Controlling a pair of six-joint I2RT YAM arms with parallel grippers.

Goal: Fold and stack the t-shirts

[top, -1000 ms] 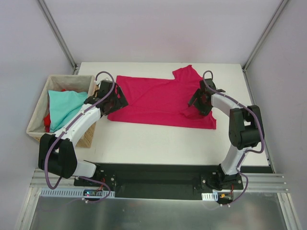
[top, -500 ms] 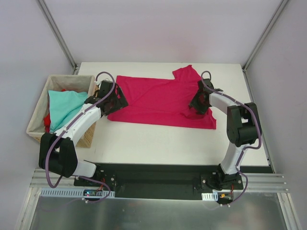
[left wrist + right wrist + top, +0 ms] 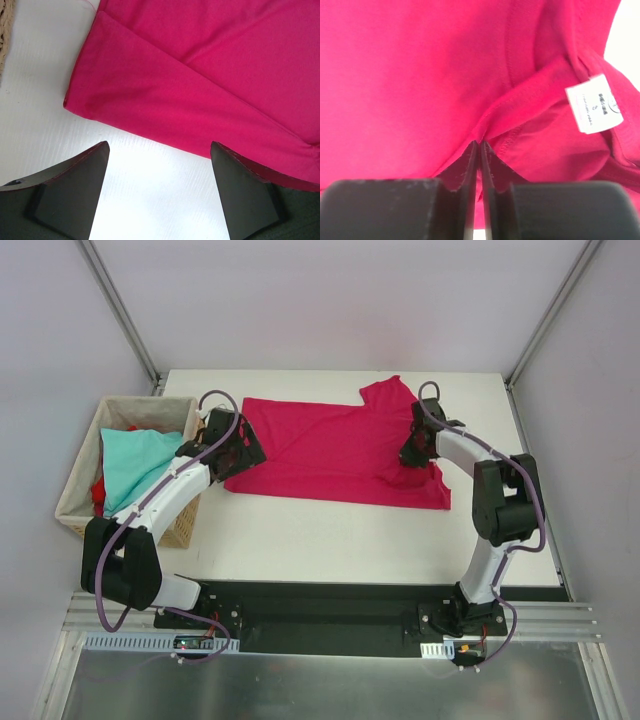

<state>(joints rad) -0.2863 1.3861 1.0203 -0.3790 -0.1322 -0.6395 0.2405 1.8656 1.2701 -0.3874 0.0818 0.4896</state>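
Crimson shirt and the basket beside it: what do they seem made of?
Crimson t-shirt: soft matte knit cloth, probably cotton; it creases and shows stitched hems. Basket: woven wicker, matte tan, by the plaited strands on its rim.

R pincer (image 3: 480,146) has closed up, now pinching fold of crimson tee (image 3: 330,445).
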